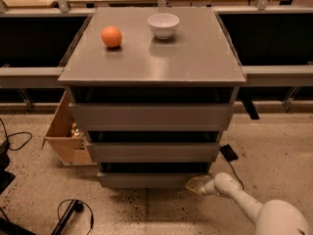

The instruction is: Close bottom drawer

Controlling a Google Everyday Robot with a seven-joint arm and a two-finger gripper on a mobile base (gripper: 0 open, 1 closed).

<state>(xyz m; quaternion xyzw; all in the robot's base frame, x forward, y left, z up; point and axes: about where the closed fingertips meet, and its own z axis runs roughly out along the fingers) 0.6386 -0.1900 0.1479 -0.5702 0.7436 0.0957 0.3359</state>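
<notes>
The bottom drawer [146,180] is the lowest and narrowest of three grey fronts in the cabinet, flat and handle-less, with a dark band of shadow above it. Whether it is fully in cannot be told. The tool [196,184] is down at floor level, against the right end of that front, and seems to touch it. It shows only as a pale, tan wedge (whether it is apart or together cannot be told), and it holds nothing that can be seen. Behind it a smooth, rounded white arm [244,204] runs off to the lower right corner.

Above the bottom drawer sit the middle front [152,152] and the wider, taller top front [151,116], both plain grey slabs. The matte grey counter [195,58] on top carries a round orange [111,36] at the left and, well apart from it, a glossy white bowl [163,25]. A cardboard box [63,131] stands just beside the cabinet's left side on the speckled floor [274,146].
</notes>
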